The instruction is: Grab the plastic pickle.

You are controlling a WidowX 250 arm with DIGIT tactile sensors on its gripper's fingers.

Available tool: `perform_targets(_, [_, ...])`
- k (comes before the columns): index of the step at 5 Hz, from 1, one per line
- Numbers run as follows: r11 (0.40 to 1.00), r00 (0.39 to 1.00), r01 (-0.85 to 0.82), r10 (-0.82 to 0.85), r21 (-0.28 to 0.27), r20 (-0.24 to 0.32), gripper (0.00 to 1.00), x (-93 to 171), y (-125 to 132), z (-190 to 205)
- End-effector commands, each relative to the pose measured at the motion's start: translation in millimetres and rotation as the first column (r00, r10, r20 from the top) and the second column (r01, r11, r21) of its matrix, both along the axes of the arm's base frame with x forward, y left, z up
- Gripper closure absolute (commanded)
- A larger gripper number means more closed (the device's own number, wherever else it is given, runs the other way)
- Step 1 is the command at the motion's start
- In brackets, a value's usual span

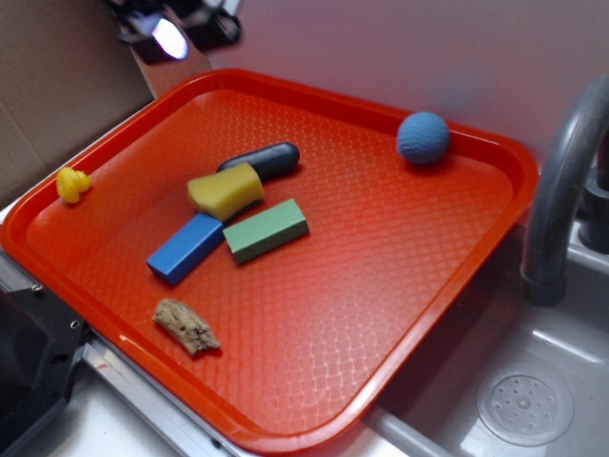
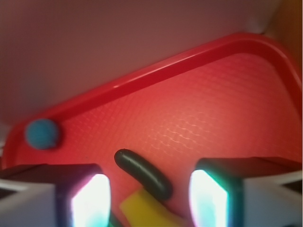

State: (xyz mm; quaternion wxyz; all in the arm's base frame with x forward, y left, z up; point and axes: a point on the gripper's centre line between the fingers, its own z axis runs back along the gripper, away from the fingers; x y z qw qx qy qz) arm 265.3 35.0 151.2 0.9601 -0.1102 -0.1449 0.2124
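Lying on the orange tray (image 1: 400, 286) toward its back-left part, plastic pickle (image 1: 268, 158), dark and capsule-shaped, with one end tucked against the yellow sponge (image 1: 225, 189). Seen from the wrist camera as a dark rounded bar slanting between the two bright finger pads, the yellow sponge just below it. Hanging above the tray's far-left corner, claw (image 1: 171, 29), blurred and mostly cut off by the top edge of the exterior view, well apart from the pickle and touching nothing. Spread wide in the wrist view, fingers (image 2: 92, 201) glowing at either side of the lower frame, nothing held between them. Resting just in front of the sponge, green block (image 1: 266, 229) and blue block (image 1: 185, 248), meeting at a corner. Nearer the front rim, rough brown chunk (image 1: 186, 327). Perched on the left rim, small yellow duck (image 1: 71, 184). Sitting near the back-right corner, blue ball (image 1: 422, 138). Rising to the right of the tray, grey faucet (image 1: 561, 181) over a sink (image 1: 514, 381).
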Motion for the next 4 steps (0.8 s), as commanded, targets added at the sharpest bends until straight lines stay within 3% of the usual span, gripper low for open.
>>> perform_targets(1, [1.0,1.0,-0.013,0.013,-0.016,0.004,0.0,-11.8,26.8,6.5])
perform_targets(2, [0.998,0.998,-0.047,0.046,-0.039,-0.031,0.0,-15.1,30.0,0.0])
perform_targets(3, [0.999,0.998,0.031,-0.031,0.01,-0.049,0.0,-16.4,31.3,-5.1])
perform_targets(4, [0.939,0.963,0.271,-0.263,0.211,-0.061,0.0,-8.0,24.8,-15.1])
